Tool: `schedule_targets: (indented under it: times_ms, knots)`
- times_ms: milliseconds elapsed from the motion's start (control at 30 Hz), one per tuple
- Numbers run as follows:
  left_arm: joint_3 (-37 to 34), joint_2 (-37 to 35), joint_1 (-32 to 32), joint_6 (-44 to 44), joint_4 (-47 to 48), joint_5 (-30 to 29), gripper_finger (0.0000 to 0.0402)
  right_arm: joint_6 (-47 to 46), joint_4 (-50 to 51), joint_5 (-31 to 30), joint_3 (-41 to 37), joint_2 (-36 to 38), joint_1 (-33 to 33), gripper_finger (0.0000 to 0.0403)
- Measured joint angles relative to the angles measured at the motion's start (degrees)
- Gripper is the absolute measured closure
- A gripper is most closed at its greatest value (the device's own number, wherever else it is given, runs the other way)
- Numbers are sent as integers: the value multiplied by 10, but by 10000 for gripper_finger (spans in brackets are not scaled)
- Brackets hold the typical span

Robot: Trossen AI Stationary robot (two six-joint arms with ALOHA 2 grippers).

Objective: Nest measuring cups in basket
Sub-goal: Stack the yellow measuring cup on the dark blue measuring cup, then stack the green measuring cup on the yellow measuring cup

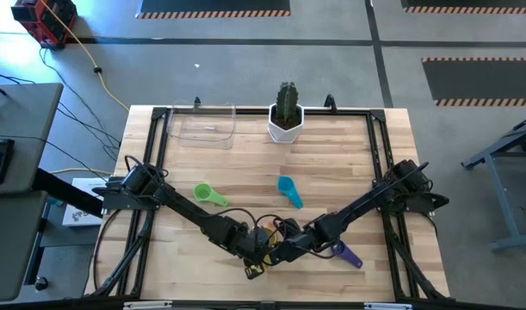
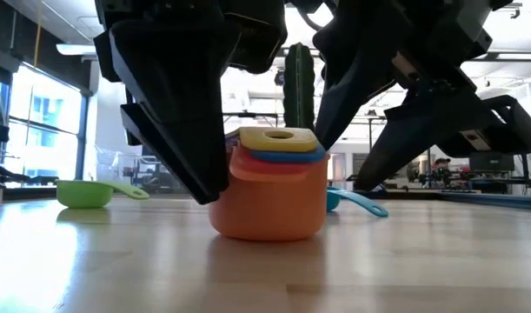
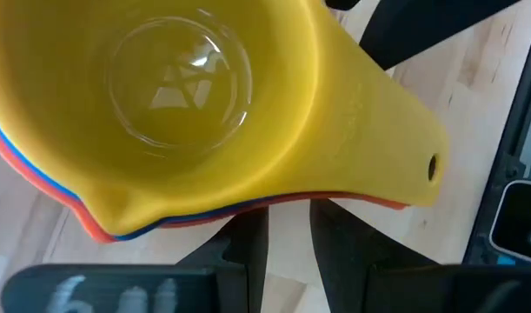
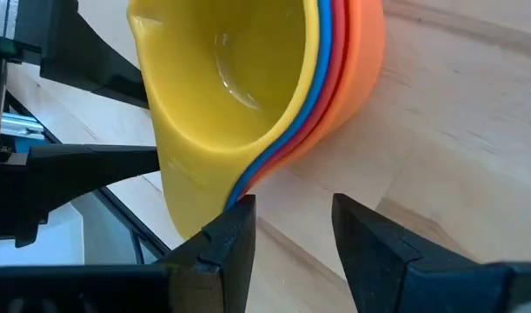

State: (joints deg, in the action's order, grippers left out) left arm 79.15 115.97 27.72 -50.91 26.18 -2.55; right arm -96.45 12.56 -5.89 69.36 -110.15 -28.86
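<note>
A nested stack of cups, orange at the bottom, then red, blue and yellow, stands upright on the table near its near edge. In the high view both grippers meet over it, my left gripper from the left and my right gripper from the right. Each is open. My left gripper has its fingertips under the stack's rim. My right gripper stands beside the stacked handles. A green cup, a teal cup and a purple cup lie apart on the table. The clear basket sits at the far left. My left gripper has its fingertips hidden below the yellow cup's rim, and I cannot tell whether they touch the stack. My right gripper has one fingertip right at the edge of the stacked handles; whether it touches them I cannot tell.
A white hexagonal pot with a cactus stands at the far edge, right of the basket. A black frame runs along the table's sides. The green cup lies between the stack and the basket.
</note>
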Motion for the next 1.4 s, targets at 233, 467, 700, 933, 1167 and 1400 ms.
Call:
schedule_targets:
  times_ms: [233,467,700,933,1167,1400]
  knots:
    - [0,-24,0,19,48,-5,324,-17,5,0,1,0,-8,258]
    - [0,-61,2,40,77,-11,324,-56,47,0,1,1,-21,258]
    - [0,-115,5,81,131,-33,324,-108,72,-5,1,10,-45,258]
    - [0,-172,1,122,228,-77,324,-154,173,-26,33,19,-58,258]
    - [0,-222,-1,127,326,-120,324,-156,319,-27,91,23,-53,258]
    - [-38,-286,0,135,353,-131,324,-111,428,-37,158,27,-32,258]
